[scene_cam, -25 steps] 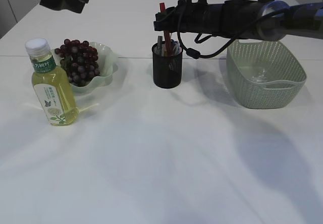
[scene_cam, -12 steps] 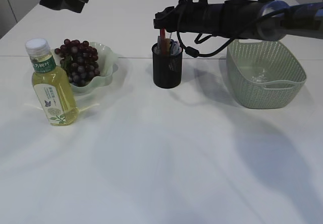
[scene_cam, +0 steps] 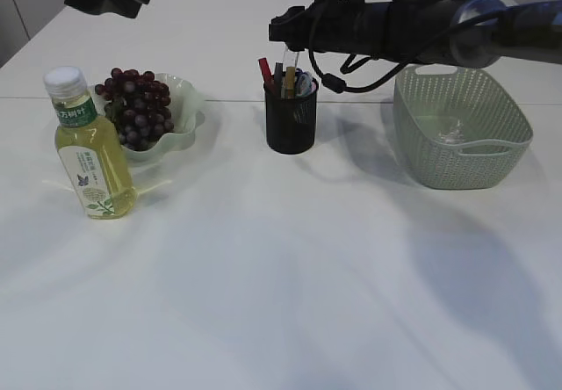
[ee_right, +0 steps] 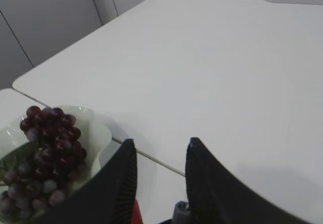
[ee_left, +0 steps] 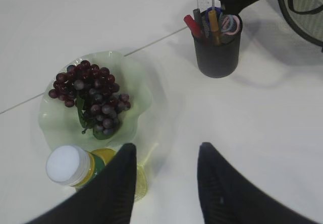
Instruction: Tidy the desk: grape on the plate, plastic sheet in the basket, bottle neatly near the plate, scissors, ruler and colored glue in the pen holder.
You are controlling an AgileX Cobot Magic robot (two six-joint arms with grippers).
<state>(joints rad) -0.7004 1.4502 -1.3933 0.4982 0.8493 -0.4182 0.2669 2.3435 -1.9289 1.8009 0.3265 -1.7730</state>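
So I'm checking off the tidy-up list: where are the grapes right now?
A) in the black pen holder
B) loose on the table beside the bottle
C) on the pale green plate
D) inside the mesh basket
C: the grapes lie as a bunch on the wavy pale green plate, just behind the bottle; the left wrist view shows the same.

Bright, even light is falling from above, and soft grey shadows are lying on the white worktop [scene_cam: 281, 276]. The dark fingers [ee_left: 222, 193] are looking blurry up close.
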